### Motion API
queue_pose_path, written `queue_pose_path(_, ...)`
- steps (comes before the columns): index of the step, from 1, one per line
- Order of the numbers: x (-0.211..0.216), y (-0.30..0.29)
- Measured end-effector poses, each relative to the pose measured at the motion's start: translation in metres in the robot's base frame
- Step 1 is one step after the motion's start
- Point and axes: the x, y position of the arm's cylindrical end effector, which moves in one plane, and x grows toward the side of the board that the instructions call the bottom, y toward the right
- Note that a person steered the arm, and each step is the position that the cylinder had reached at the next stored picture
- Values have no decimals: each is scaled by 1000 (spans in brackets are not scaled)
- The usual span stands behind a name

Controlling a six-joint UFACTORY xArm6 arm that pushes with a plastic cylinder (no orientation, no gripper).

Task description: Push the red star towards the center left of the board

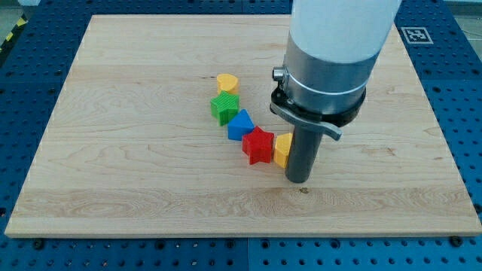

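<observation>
The red star [257, 145] lies near the middle of the wooden board [135, 165]. A yellow block [282, 150] touches its right side, and a blue block [240, 125] touches its upper left. My tip [298, 181] rests on the board just right of the yellow block, close to the red star's lower right. The thick rod hides part of the yellow block's right side.
A green block [224, 107] and a yellow heart [227, 82] continue the curved row up and left of the blue block. The board sits on a blue perforated table [459, 98]. The arm's large white and grey body [331, 45] overhangs the board's upper right.
</observation>
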Motion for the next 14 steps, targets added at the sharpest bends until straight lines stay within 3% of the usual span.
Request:
queue_pose_path(3,-48,0)
queue_pose_path(7,-5,-57)
queue_pose_path(11,-7,-38)
queue_pose_path(14,-14,-62)
